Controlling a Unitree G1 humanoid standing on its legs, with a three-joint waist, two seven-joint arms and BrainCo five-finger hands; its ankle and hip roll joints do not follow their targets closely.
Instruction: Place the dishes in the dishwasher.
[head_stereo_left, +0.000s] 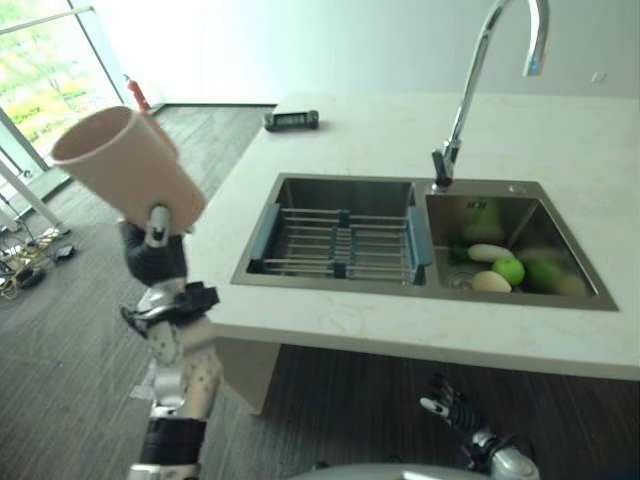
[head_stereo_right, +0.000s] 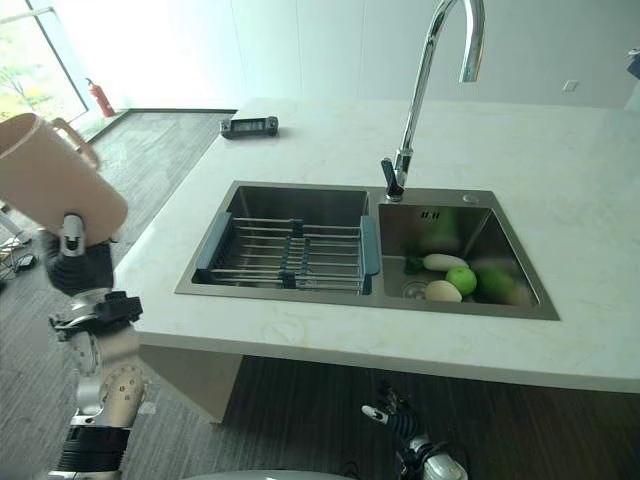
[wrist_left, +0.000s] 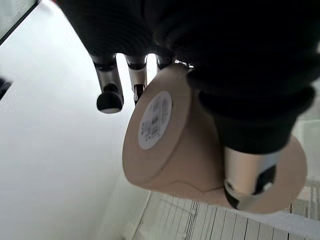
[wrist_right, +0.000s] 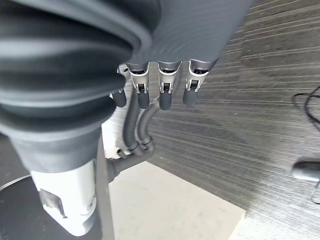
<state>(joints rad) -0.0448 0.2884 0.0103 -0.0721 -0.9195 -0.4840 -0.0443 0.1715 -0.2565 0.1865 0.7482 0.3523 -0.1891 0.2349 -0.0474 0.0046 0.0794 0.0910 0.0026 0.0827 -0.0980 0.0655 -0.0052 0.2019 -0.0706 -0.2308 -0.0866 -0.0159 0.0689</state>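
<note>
Beige cup held aloft in the left hand, off the counter's left edge.

The cup is clasped by fingers and thumb, tilted, its mouth up and away from the sink — the grip should be kept firm and the cup carried level toward the dishwasher. The right hand hangs low, fingers spread open, holding nothing — best kept clear.

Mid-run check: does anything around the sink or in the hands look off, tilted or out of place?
The beige cup in the left hand is tipped well over, mouth pointing up and away from the counter; nothing shows spilling. Fruit and vegetables lie in the right sink basin, odd for a dish job. The right hand hangs low, holding nothing.
</note>
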